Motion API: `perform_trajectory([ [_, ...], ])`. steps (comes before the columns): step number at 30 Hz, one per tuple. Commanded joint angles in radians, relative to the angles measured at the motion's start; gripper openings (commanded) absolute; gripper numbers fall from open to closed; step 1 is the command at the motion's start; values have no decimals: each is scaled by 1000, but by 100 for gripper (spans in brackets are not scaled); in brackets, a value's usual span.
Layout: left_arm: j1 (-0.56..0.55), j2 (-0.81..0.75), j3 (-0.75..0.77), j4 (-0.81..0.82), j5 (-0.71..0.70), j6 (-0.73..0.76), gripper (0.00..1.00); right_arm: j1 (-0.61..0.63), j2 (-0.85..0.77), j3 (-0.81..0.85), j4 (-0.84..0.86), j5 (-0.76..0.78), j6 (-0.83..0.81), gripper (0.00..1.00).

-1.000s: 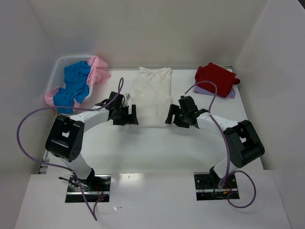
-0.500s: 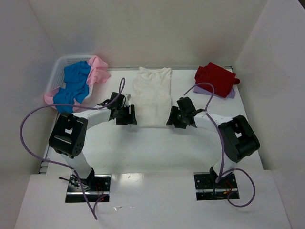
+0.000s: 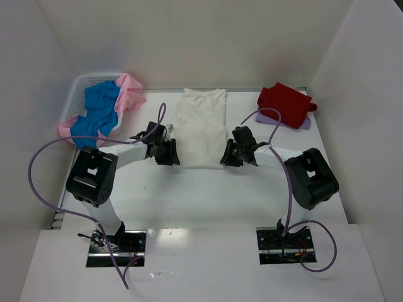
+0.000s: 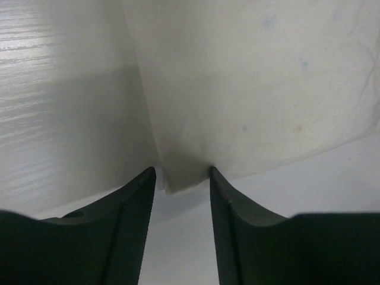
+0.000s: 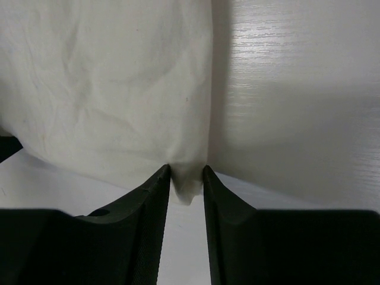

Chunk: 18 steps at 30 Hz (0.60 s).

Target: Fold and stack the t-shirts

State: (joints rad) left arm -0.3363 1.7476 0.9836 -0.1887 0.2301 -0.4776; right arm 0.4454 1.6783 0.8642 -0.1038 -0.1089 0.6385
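Observation:
A cream-white t-shirt (image 3: 201, 126) lies folded lengthwise in the middle of the table, collar at the far end. My left gripper (image 3: 171, 153) is at its near left corner. In the left wrist view the jaws (image 4: 183, 172) stand partly closed around that corner of the shirt (image 4: 249, 89), with a thin gap still showing on the left side. My right gripper (image 3: 228, 155) is at the near right corner. In the right wrist view its fingertips (image 5: 187, 169) pinch the bunched corner of the shirt (image 5: 107, 89).
A red t-shirt (image 3: 283, 104) lies folded on a lavender one (image 3: 305, 124) at the back right. A white mesh basket (image 3: 79, 88) at the back left holds blue (image 3: 101, 110) and pink (image 3: 130, 94) shirts. White walls enclose the table.
Both grippers have moved inward onto the near corners of the cream-white shirt, and both sets of jaws have narrowed around the cloth.

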Motion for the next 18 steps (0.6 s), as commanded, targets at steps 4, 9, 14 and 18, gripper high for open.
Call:
perform_trajectory([
  [4, 0, 37, -5, -6, 22, -7, 38, -2, 8, 15, 50, 9, 9, 23],
  [9, -7, 39, -25, 3, 22, -16, 21, -2, -2, -14, 57, 0, 17, 5],
  [14, -9, 17, -25, -34, 31, -16, 11, -2, -34, -25, 43, -18, 20, 0],
  [18, -30, -50, -37, -67, 24, -16, 4, -2, -110, -81, 32, -18, 36, 0],
])
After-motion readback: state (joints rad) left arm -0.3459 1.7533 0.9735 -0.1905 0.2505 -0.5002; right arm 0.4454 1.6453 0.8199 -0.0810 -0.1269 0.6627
